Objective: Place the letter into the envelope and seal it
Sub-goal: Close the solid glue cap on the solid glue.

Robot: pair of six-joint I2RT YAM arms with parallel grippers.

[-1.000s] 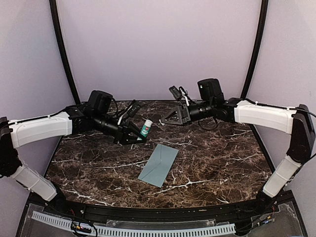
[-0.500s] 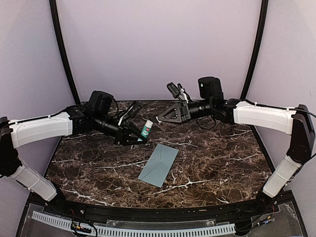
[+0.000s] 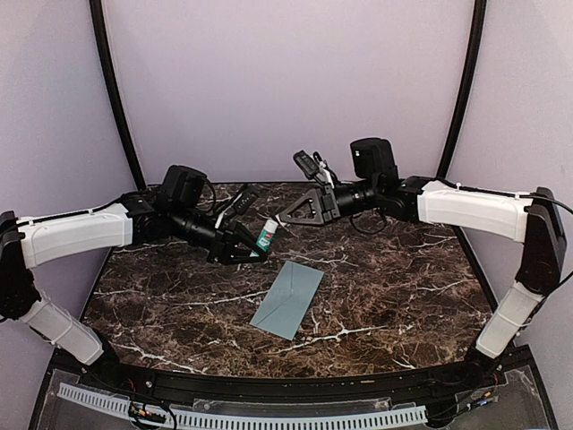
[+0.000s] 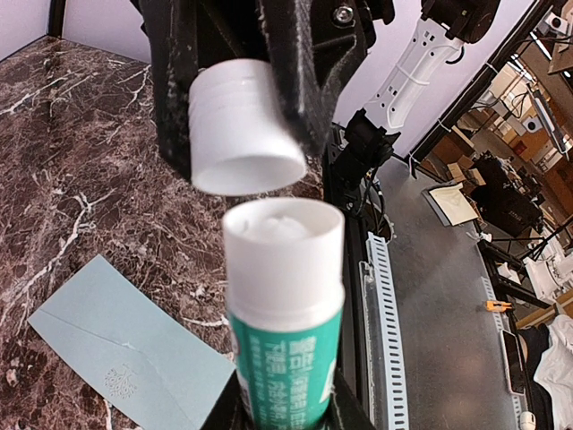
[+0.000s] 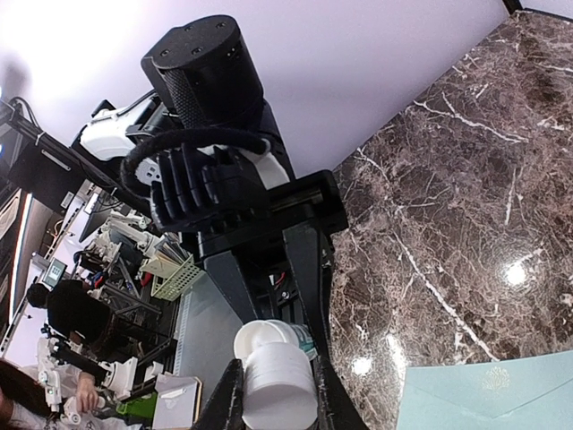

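Gripping the glue stick, the left jaws point its open end at the cap (just apart, nearly in line) clamped in the right jaws.

the left arm and right arm have smooth white shells over matte black joints and round black motor housings. thin black cables loop at the wrists. the left gripper and right gripper are black triangular frames; a silver screw sits in the right one.
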